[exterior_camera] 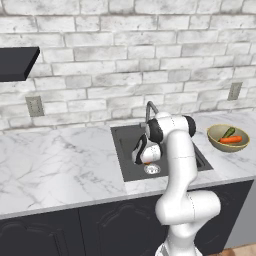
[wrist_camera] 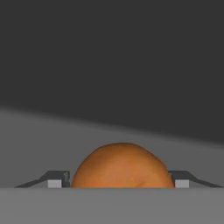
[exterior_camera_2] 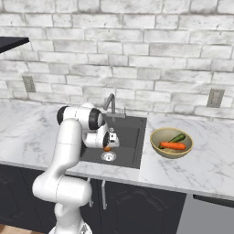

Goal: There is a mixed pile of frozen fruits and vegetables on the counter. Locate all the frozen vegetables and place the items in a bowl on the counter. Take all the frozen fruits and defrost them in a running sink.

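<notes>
The gripper [wrist_camera: 118, 181] hangs low inside the sink [exterior_camera: 129, 145], its jaws open around the orange fruit [wrist_camera: 122, 166], which bulges between the two dark tips in the hand view. In the left base view a patch of orange [exterior_camera: 147, 162] shows under the hand, just above the round silver drain [exterior_camera: 152, 169]. The bowl [exterior_camera_2: 157, 137] sits on the counter [exterior_camera_2: 205, 160] just beside the basin, with the carrot [exterior_camera_2: 173, 146] and the green stick [exterior_camera_2: 177, 137] lying in it, so the vegetable half of the task looks done.

The main risk, judging from here, is a knock. The fruit is round, and if the jaws brush it as they move it may roll away from the spot under the faucet [exterior_camera_2: 110, 103] instead of staying there. Pulling the hand up carelessly could also clip the faucet, which stands close behind the arm's wrist.

Several things stay uncertain. Whether water is running cannot be told; no stream is visible in any view. How far the fruit sits above the sink floor is hard to read, since the robot's own forearm covers much of the basin in both base views. The red fruit is not identifiable; it may lie in the part of the basin hidden by the arm.
</notes>
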Controlling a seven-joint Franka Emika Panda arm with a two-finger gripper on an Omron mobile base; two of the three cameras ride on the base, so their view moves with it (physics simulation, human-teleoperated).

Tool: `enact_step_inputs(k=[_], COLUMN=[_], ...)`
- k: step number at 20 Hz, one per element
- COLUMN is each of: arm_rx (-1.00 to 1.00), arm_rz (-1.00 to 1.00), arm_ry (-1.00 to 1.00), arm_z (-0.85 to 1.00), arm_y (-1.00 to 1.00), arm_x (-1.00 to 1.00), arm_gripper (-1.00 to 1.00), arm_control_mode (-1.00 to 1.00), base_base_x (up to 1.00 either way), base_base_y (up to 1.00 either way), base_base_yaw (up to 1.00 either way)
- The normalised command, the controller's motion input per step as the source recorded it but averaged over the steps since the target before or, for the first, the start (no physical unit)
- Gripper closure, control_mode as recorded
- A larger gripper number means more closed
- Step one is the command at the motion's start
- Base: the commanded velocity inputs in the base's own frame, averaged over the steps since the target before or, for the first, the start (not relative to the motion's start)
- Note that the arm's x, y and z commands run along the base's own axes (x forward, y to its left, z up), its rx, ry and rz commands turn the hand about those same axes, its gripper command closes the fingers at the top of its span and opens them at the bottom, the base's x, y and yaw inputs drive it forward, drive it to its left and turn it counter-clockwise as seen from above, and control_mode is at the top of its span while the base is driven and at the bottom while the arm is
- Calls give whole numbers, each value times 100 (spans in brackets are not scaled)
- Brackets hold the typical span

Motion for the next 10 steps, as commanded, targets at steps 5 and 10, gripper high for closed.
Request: enact_step_inputs(k=[5, 10], arm_rx=[0, 2], arm_rz=[0, 0], arm_ry=[-1, -5], arm_z=[-3, 13], arm_y=[0, -1], arm_x=[4, -5], arm_gripper=[-100, -100], arm_control_mode=[-100, -100], base_base_x=[0, 0], base_base_y=[0, 0], base_base_yaw=[0, 0])
